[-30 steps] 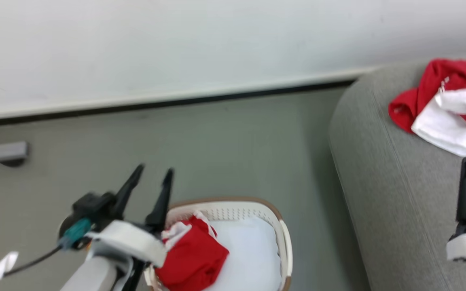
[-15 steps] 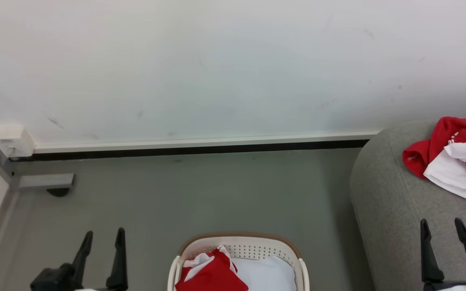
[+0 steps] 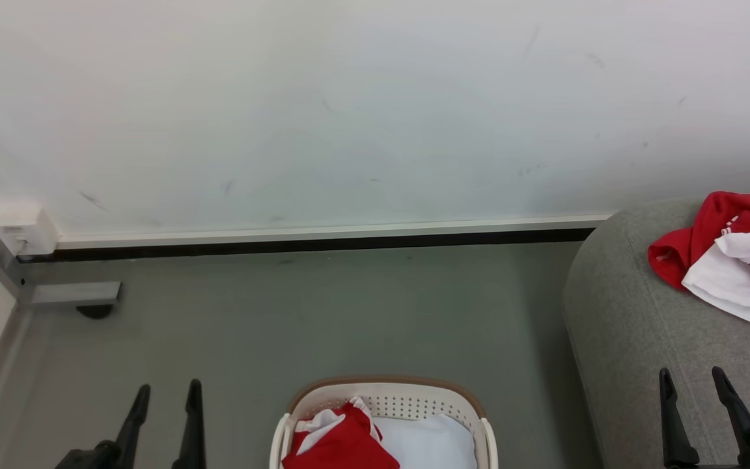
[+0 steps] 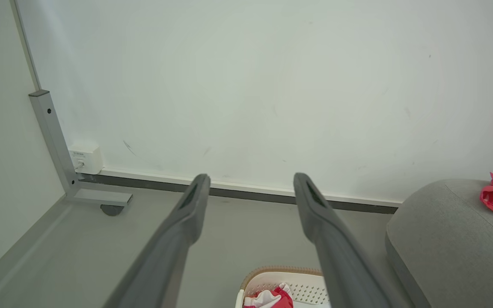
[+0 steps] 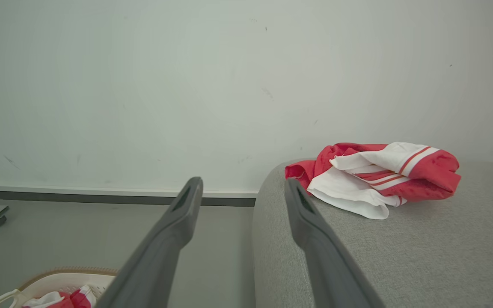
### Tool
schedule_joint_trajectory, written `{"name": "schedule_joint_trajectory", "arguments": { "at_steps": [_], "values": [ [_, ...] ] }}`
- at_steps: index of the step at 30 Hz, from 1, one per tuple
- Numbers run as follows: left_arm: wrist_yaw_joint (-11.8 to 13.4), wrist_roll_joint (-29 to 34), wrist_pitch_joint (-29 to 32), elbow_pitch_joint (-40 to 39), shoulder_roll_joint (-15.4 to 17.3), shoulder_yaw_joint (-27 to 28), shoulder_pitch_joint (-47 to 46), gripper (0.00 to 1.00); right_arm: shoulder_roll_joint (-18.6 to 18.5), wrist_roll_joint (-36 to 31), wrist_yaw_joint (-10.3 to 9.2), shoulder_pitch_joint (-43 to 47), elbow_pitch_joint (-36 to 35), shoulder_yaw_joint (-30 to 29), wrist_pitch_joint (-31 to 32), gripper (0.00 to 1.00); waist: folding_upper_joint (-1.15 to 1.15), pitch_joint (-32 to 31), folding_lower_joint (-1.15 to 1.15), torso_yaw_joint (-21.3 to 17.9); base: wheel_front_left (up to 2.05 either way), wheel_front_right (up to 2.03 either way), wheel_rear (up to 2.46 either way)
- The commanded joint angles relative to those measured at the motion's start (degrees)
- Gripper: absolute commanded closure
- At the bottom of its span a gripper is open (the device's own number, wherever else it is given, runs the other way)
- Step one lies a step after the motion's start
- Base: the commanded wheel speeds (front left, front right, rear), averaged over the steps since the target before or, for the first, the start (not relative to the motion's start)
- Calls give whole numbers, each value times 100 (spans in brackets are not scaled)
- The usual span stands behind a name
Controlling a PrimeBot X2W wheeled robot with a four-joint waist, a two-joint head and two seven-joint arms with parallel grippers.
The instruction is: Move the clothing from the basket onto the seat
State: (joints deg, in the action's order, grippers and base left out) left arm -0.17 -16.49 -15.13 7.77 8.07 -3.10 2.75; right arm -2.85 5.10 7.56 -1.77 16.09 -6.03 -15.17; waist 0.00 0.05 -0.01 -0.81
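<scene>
Black two-finger left gripper (image 3: pixel 168 389) at lower left of head view, fingers spread apart, nothing between them. It hangs over bare grey-green floor (image 3: pixel 323 312), left of the basket (image 3: pixel 385 383), not touching it. At lower right the right gripper (image 3: pixel 691 376), jaws likewise parted and empty, hangs over the front part of the seat (image 3: pixel 629 339).

Basket: cream-white plastic, perforated walls, brown rim. Stands on the floor between the two grippers, cut off by the bottom edge of the head view. Contents: red garment (image 3: pixel 342 449) with white trim, bunched in the left half; white cloth (image 3: pixel 433 443) lying flat in the right half. Both sit inside the rim.

Seat: light grey woven upholstery, rounded corner, seam line along the edge. Right of the basket, a strip of floor between them. On its top, toward the wall (image 3: pixel 375 111), a crumpled red-and-white garment (image 3: pixel 723 273) with thin red stripes on the white part. Right wrist view shows it well beyond the right fingertips, apart from them.

Far left: grey metal frame foot (image 3: pixel 75 293) on a dark caster (image 3: pixel 94 311), at the floor's edge. Small white wall box (image 3: pixel 20 228) just above it. White skirting strip (image 3: pixel 323 229) over a dark band runs along the base of the off-white wall, which carries a few faint scuff marks.
</scene>
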Motion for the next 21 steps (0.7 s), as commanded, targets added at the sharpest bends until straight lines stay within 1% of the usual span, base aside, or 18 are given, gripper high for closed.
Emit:
{"name": "schedule_joint_trajectory", "arguments": {
  "at_steps": [1, 7, 12, 17, 21],
  "values": [
    [-57, 94, -3, 28, -36, 78, 36, 0, -10, 40, -15, 29, 14, 11, 3, 0, 0, 8, 1, -17, 0, 0, 0],
    [-208, 257, -3, 52, -182, 270, 34, 0, -8, 26, -15, -21, 14, 71, 3, 0, 0, 59, 1, -76, 0, 0, 0],
    [-321, 408, -3, 62, -259, 308, -144, 0, -8, 49, -15, -209, -65, 149, 3, 0, 0, 261, 1, -175, 0, 0, 0],
    [-462, 540, -4, 308, -252, 150, -490, 0, -9, 79, -14, -385, -218, 211, 4, 0, 0, 572, 1, -309, 0, 0, 0],
    [-541, 729, -4, 629, -198, -99, -943, 0, -8, 130, -15, -540, -355, 270, 4, 0, 0, 900, 1, -464, 0, 0, 0]
  ]
}}
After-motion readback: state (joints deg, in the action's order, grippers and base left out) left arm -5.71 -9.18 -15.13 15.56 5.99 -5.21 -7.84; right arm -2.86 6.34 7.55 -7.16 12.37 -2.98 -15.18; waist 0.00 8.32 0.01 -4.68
